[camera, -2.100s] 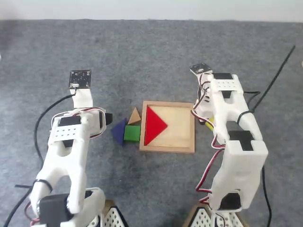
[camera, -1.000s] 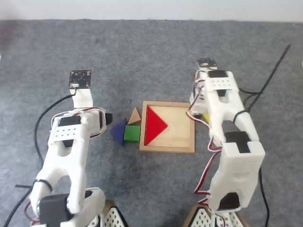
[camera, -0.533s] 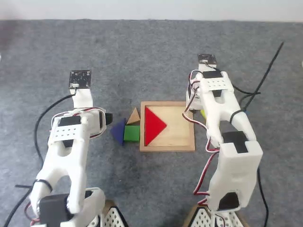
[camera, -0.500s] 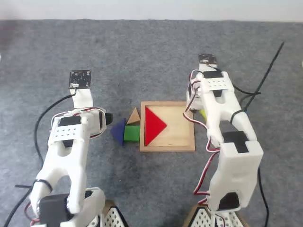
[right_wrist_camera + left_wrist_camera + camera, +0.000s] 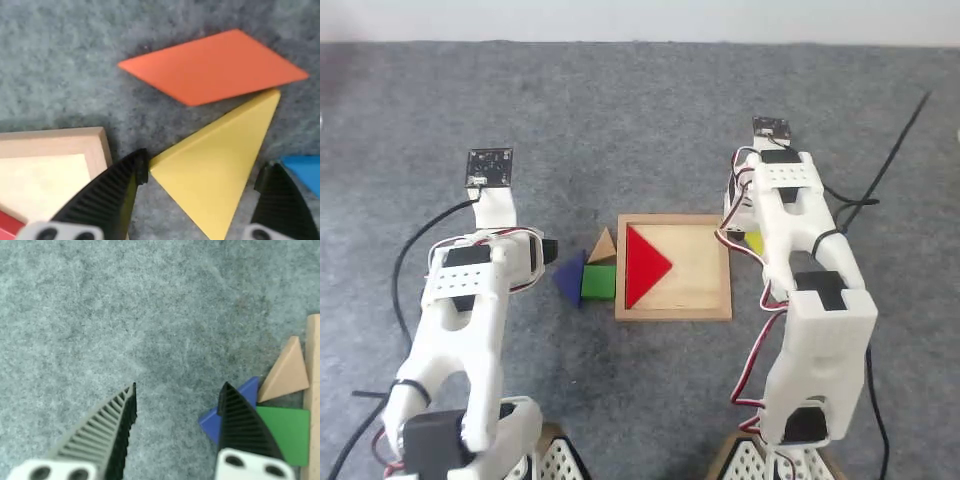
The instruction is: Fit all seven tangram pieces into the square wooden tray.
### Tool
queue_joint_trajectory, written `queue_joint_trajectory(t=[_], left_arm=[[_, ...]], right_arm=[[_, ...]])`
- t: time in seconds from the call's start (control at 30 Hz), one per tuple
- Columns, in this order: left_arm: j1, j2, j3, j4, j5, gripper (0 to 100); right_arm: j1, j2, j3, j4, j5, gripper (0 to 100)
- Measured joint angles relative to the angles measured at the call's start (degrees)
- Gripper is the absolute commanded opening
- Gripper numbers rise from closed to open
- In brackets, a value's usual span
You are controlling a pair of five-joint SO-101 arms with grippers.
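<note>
The square wooden tray [image 5: 705, 300] lies mid-table with a red triangle [image 5: 645, 264] in its left half. Left of it lie a tan triangle [image 5: 605, 245], a dark blue triangle [image 5: 570, 277] and a green piece [image 5: 599, 282]. My left gripper [image 5: 177, 405] hangs open over the carpet beside the dark blue triangle [image 5: 212, 415], near the green piece [image 5: 285, 432] and tan triangle [image 5: 287, 372]. My right gripper [image 5: 200, 182] is open, straddling a yellow triangle [image 5: 220, 160] beside the tray corner [image 5: 95, 140]. An orange parallelogram [image 5: 215, 67] and a light blue piece [image 5: 302, 167] lie close by.
Grey carpet covers the whole table. The right arm [image 5: 800, 240] stands over the tray's right edge and hides most of the pieces there; a sliver of yellow [image 5: 754, 241] shows. Black cables trail at the far right and far left.
The right arm has shifted only a little at the tray's right edge and turned its wrist. The left arm and the pieces left of the tray have not moved.
</note>
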Motion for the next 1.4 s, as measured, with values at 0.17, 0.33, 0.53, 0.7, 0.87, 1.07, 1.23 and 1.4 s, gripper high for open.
queue_joint_trajectory(t=[0.17, 0.33, 0.53, 0.7, 0.87, 1.07, 1.23, 1.4], left_arm=[[0.0, 0.0, 0.0, 0.0, 0.0, 26], [0.0, 0.0, 0.0, 0.0, 0.0, 26], [0.0, 0.0, 0.0, 0.0, 0.0, 26], [0.0, 0.0, 0.0, 0.0, 0.0, 26], [0.0, 0.0, 0.0, 0.0, 0.0, 26], [0.0, 0.0, 0.0, 0.0, 0.0, 26], [0.0, 0.0, 0.0, 0.0, 0.0, 26], [0.0, 0.0, 0.0, 0.0, 0.0, 26]], right_arm=[[0.35, 1.85, -0.88, 0.09, -0.18, 34.3], [0.97, 3.25, -3.08, 2.02, -0.18, 34.3], [0.97, 5.8, -6.95, 5.19, -0.18, 33.1], [0.97, 7.65, -10.11, 8.0, -0.18, 21.7], [1.05, 8.0, -10.99, 8.7, -0.18, 24.1], [1.05, 8.09, -10.99, 8.7, -0.18, 24.1], [1.05, 8.0, -10.99, 8.7, -0.18, 24.1], [1.05, 6.07, -10.2, 10.46, -0.18, 24.1]])
